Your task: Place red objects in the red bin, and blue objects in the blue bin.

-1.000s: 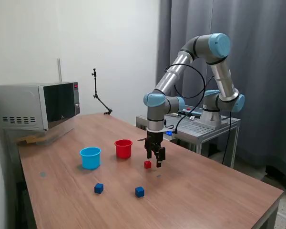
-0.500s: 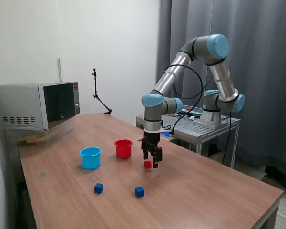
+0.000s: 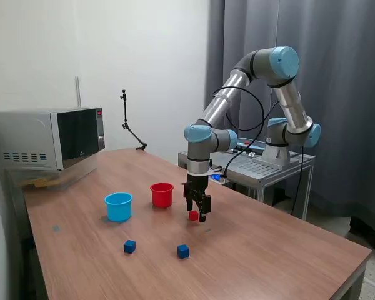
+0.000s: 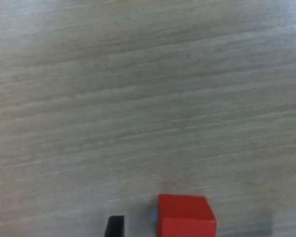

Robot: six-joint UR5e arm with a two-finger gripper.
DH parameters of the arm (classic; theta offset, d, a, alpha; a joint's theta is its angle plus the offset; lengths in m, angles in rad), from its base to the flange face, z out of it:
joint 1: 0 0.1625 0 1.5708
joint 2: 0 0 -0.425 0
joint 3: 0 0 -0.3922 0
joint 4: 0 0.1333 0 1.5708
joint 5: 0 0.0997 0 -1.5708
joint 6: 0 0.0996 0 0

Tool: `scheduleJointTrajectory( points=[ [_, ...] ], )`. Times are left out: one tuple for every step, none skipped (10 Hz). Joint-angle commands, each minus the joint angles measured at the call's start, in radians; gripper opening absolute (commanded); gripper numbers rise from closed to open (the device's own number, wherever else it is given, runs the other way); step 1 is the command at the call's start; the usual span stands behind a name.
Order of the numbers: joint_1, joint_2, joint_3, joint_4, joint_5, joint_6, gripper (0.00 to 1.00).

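Wooden table point(image 3: 269, 250), spread fingers point(image 4: 115, 226) flanking red cube point(image 4: 185, 215)

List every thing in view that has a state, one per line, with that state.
Pincer: open, low over the red cube, holding nothing.
Red cube: on the table, between the pincer's fingers, not gripped.
Blue cube: loose on the table.
Second blue cube: loose on the table.
Red bin: upright, inside not visible.
Blue bin: upright, inside not visible.
Microwave: door shut.
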Motion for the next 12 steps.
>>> scheduleJointTrajectory(
  points=[
    [0.000, 0.001, 0.003, 0.001, -0.002, 0.000, 1.00],
    [-0.005, 0.002, 0.006, 0.001, -0.002, 0.000, 1.00],
    [-0.005, 0.002, 0.007, 0.001, -0.002, 0.000, 1.00],
    [-0.008, 0.002, 0.007, 0.001, -0.003, 0.000, 1.00],
    [-0.012, 0.001, 0.007, 0.001, -0.002, 0.000, 1.00],
    [-0.012, 0.001, 0.007, 0.001, -0.002, 0.000, 1.00],
    [-0.012, 0.001, 0.006, 0.001, -0.002, 0.000, 1.00],
    [-0.012, 0.002, 0.006, 0.001, -0.002, 0.000, 1.00],
    [-0.012, 0.001, 0.006, 0.001, -0.002, 0.000, 1.00],
    [-0.012, 0.001, 0.006, 0.001, -0.002, 0.000, 1.00],
    [-0.011, 0.001, 0.006, 0.001, -0.002, 0.000, 1.00],
    [-0.011, 0.001, 0.006, 0.001, -0.002, 0.000, 0.00]
  ],
)
